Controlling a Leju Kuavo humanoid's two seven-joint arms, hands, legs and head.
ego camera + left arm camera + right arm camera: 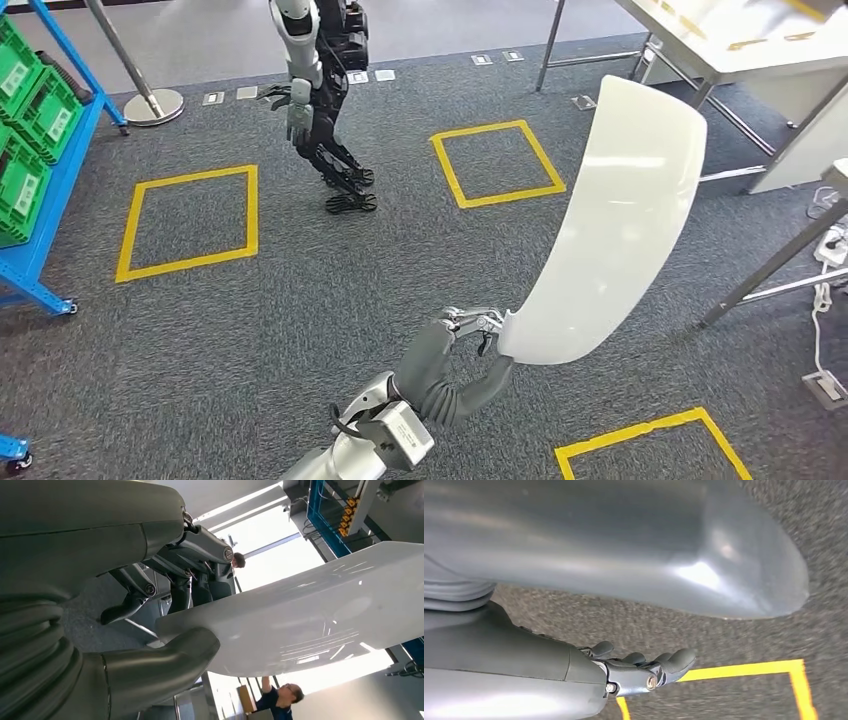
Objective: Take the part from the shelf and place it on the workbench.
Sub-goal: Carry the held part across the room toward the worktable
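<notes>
Ahead of the robot hand [470,335], across grey carpet [250,330] marked with yellow tape squares [188,222], stands another humanoid robot [318,95], with a blue rack [45,215] of green crates [25,110] far to its left, and two people [282,696] nearby.

Left hand [470,345] raised and gripping (thumb beneath); right hand [644,667] loosely open, empty.
</notes>
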